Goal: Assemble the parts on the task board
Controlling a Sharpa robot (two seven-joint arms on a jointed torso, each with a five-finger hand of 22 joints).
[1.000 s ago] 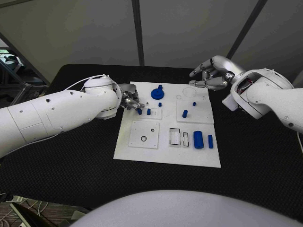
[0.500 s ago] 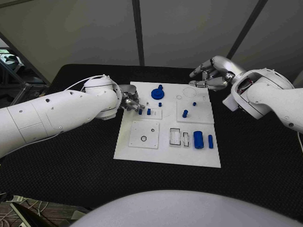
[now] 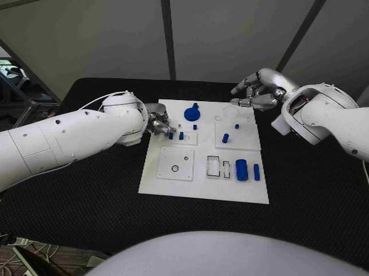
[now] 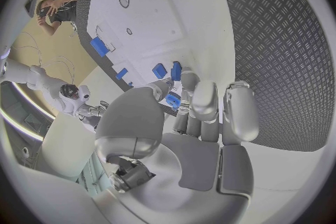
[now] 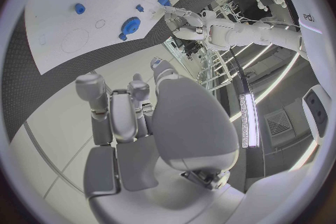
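Note:
The white task board lies in the middle of the black table. My left hand is at the board's left edge and pinches a small blue peg between thumb and fingers. Two more small pegs stand just beyond it. On the board's far part sit a blue gear-like disc and a blue peg. Nearer on the right lie a thick blue cylinder and a slim blue bar. My right hand hovers off the far right corner, fingers loosely bent, holding nothing.
A raised white plate with two holes and a slotted white block occupy the board's near half. Black table surrounds the board on all sides. The right forearm hangs over the table right of the board.

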